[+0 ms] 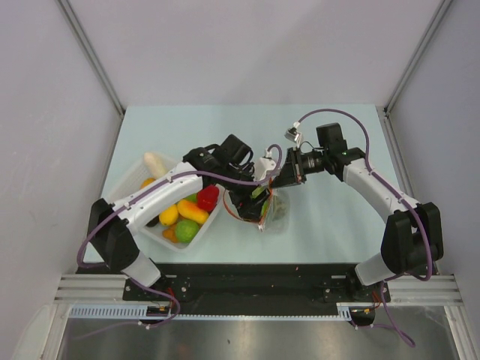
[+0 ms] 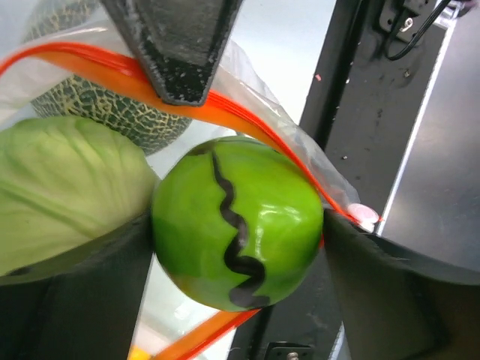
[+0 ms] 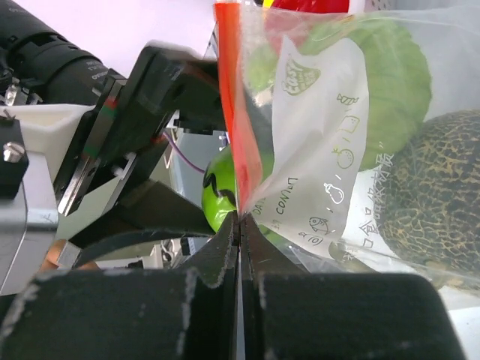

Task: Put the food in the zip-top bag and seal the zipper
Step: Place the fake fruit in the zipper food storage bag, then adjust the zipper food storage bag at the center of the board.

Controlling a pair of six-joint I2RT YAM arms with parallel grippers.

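Observation:
My left gripper (image 2: pixel 238 240) is wide open around the bright green fruit (image 2: pixel 238 225) with a black zigzag line, held at the bag's open mouth. The zip-top bag (image 3: pixel 322 142) is clear with printed icons; its orange-red zipper (image 3: pixel 234 97) runs along the mouth and also shows in the left wrist view (image 2: pixel 225 112). My right gripper (image 3: pixel 240 225) is shut on the bag's zipper edge and holds the mouth up. Inside the bag lie the pale green cabbage (image 2: pixel 60 187) and the mottled grey-green ball (image 3: pixel 435 187). In the top view both grippers meet at the bag (image 1: pixel 274 208).
A clear plastic tray (image 1: pixel 154 232) at the left holds a red pepper (image 1: pixel 208 197), yellow lemons (image 1: pixel 192 211), another green fruit (image 1: pixel 187 229) and other toy produce. The black base rail (image 1: pixel 247 281) runs along the table's near edge.

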